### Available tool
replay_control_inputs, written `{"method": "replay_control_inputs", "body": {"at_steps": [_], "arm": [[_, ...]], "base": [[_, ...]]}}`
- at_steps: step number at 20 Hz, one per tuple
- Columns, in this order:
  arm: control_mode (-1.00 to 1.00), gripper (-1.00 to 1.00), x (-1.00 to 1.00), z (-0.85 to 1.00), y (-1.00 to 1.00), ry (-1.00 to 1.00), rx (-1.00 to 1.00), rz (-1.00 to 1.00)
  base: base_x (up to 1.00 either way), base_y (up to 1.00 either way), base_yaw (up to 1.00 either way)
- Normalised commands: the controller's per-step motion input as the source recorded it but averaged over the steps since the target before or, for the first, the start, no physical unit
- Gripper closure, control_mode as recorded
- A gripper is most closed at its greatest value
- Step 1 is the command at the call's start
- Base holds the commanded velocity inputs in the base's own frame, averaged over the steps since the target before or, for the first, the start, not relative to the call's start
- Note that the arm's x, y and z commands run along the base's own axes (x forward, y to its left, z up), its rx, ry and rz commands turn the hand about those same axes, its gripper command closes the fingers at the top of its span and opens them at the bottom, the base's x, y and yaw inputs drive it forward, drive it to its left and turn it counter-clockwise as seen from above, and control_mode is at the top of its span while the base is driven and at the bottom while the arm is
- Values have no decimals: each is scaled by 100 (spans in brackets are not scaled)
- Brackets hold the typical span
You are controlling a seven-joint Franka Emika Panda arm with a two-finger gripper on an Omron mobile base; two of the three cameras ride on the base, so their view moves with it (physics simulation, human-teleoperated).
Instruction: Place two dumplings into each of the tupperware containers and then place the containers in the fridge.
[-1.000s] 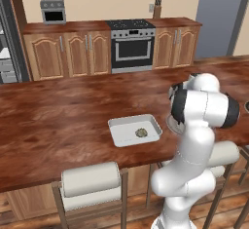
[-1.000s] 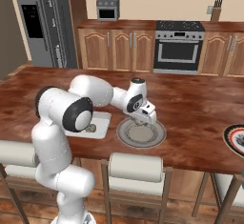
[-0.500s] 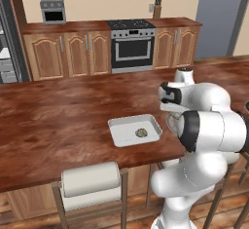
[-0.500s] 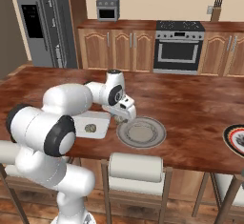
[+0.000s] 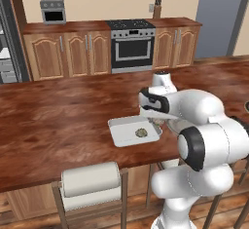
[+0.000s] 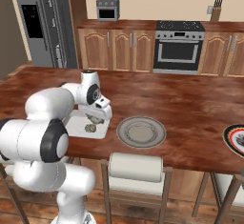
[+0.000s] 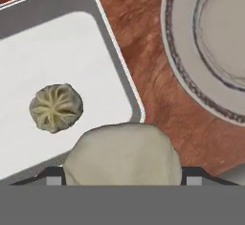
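Wooden kitchen bench [image 5: 58,125]: your gripper [image 7: 122,183] clamps a pale dumpling [image 7: 122,154] over the white-grey rectangular tray's [image 7: 28,61] edge; released here, it may roll outside.

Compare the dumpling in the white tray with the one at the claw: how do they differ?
The dumpling in the tray lies loose on the floor of the white tray, crimped top facing the camera; the dumpling at the claw sits between the fingertips, above the tray's edge, showing a smooth side. The held one looks much bigger, being nearer the camera. Both are pale beige and rounded.
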Motion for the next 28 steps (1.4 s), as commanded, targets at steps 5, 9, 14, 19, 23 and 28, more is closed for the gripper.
{"method": "replay_control_inputs", "body": {"at_steps": [5, 9, 14, 19, 23, 28], "arm": [[-100, 100, 12, -2, 86, 14, 3, 13], [-100, 100, 46, -3, 69, 12, 2, 12], [-100, 100, 55, -12, 41, 11, 2, 10], [-100, 100, 27, -41, 27, 8, 0, 7], [-100, 100, 28, -50, 20, 10, 0, 7], [-100, 100, 30, -32, 6, 7, 0, 6]], "base": [[0, 0, 0], [0, 0, 0], [0, 0, 0], [0, 0, 0], [0, 0, 0], [0, 0, 0]]}}
